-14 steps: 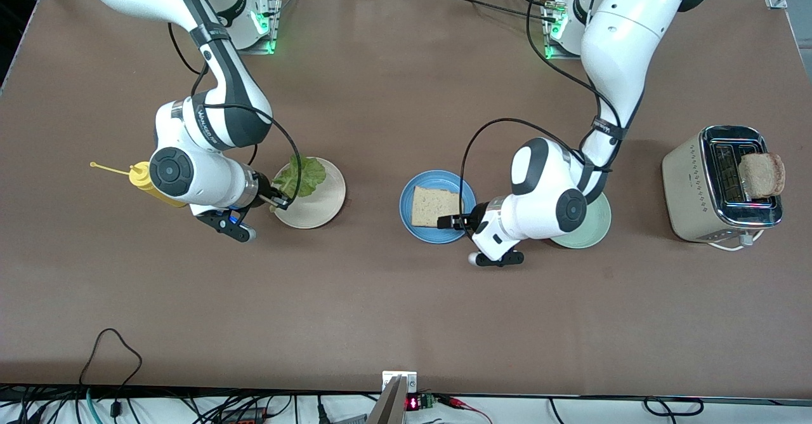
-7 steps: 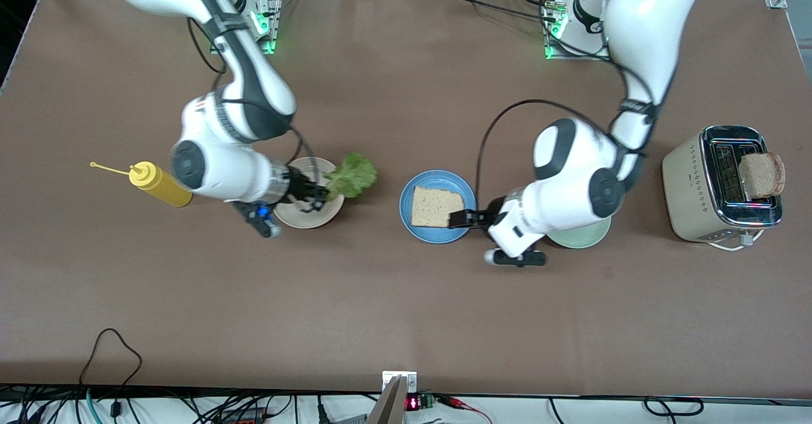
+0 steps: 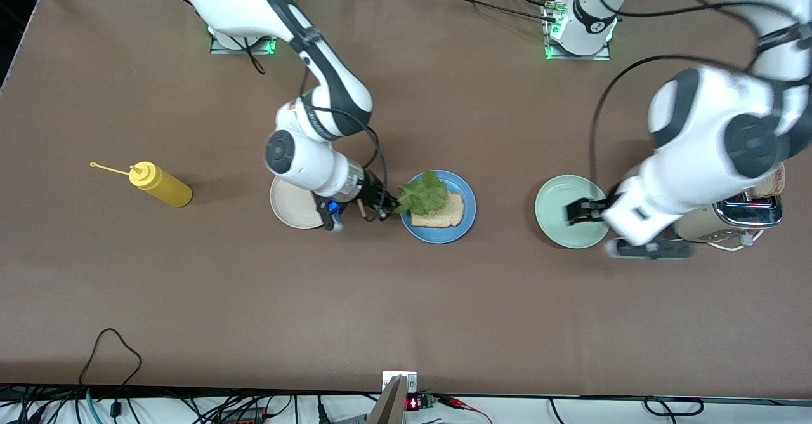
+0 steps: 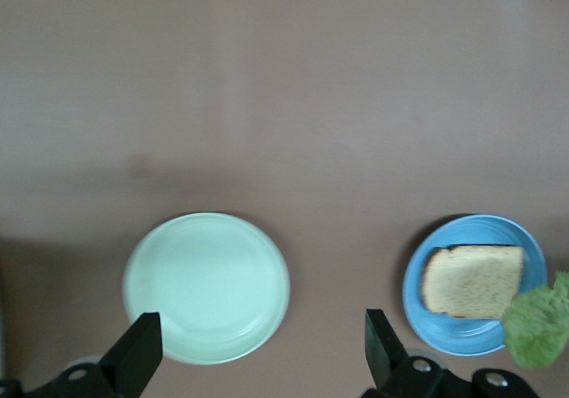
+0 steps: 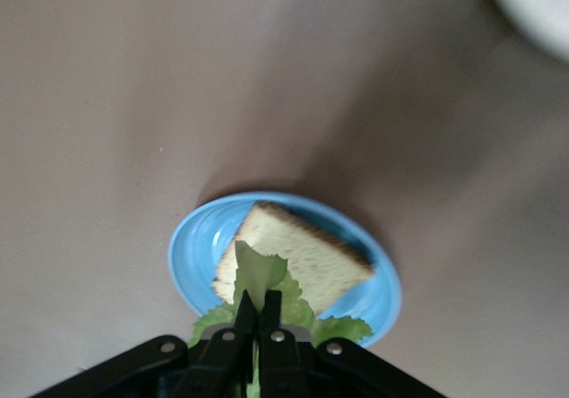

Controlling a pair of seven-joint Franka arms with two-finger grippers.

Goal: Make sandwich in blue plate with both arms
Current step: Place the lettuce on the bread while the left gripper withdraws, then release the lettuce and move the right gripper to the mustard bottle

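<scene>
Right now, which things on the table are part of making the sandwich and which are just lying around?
Part of the job:
- blue plate
- bread slice on that plate
- lettuce leaf, held over the plate by the right gripper
- toasted slice in the toaster
- left gripper, open over the mint-green plate

Lying about:
- cream plate
- yellow squeeze bottle
</scene>
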